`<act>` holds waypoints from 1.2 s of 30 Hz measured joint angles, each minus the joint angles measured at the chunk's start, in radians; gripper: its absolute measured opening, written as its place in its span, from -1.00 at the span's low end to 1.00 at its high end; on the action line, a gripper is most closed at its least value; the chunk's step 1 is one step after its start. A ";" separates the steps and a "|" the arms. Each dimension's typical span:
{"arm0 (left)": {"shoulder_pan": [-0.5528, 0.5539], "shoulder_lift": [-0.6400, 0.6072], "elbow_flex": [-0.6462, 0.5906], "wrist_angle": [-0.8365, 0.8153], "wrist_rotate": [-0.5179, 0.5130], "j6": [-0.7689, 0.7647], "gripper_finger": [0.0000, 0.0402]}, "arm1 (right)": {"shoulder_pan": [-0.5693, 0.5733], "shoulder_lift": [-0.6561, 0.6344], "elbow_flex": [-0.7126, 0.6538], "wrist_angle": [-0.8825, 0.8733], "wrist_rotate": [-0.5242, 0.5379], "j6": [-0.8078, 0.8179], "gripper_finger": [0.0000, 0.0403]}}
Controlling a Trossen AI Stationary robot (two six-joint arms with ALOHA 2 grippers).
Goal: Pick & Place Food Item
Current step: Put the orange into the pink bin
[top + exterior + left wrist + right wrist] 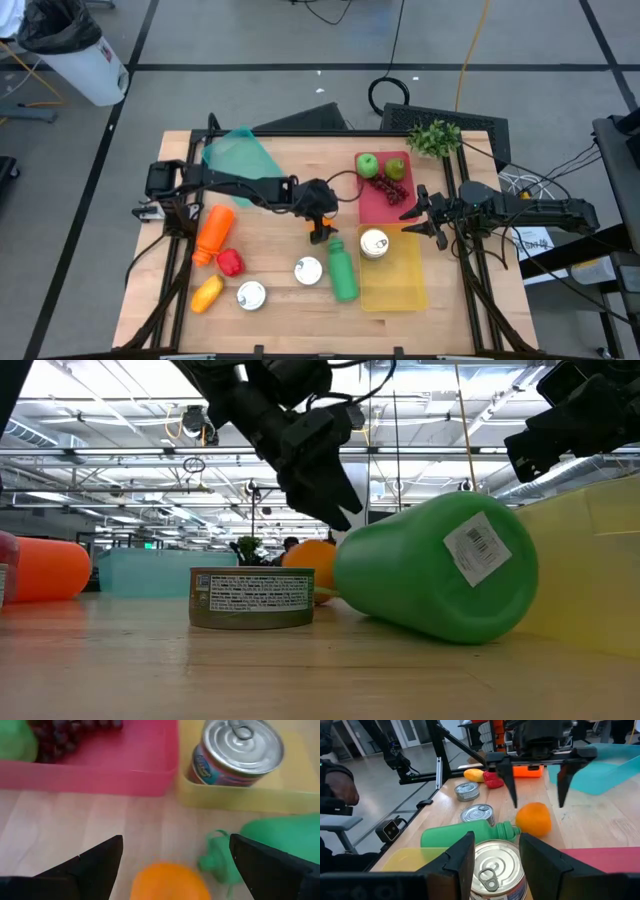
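Observation:
An orange [167, 881] lies on the wooden table, right beside the cap of a lying green bottle [342, 272]. My left gripper [175, 860] hangs open just above the orange, tilted downward, with one finger on each side and touching nothing; the right wrist view shows it [536, 790] clear of the orange [534, 819]. My right gripper [425, 215] waits open and level at the table's right side, holding nothing. It faces a tin can [494, 865] that stands in the yellow tray [400, 285].
A red tray [372, 205] holds a green apple [367, 165] and grapes [390, 190]. A teal tray [238, 155] sits far left. An orange bottle [215, 232], a red pepper [230, 262], a yellow item [207, 292] and two cans [308, 270] [251, 294] lie near left.

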 joint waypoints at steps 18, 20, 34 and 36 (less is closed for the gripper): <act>-0.063 -0.030 0.062 -0.380 -0.117 -0.241 0.86 | 0.000 0.004 0.000 -0.001 0.001 -0.006 -0.30; -0.073 -0.030 0.062 -0.376 -0.103 -0.162 0.86 | 0.000 0.005 0.000 0.000 0.001 -0.006 -0.30; -0.148 -0.002 0.059 -0.404 -0.097 -0.321 0.86 | 0.000 0.005 0.000 0.000 0.000 -0.002 -0.30; -0.158 0.009 0.059 -0.405 -0.133 -0.331 0.86 | 0.000 0.007 0.000 0.003 0.001 -0.002 -0.30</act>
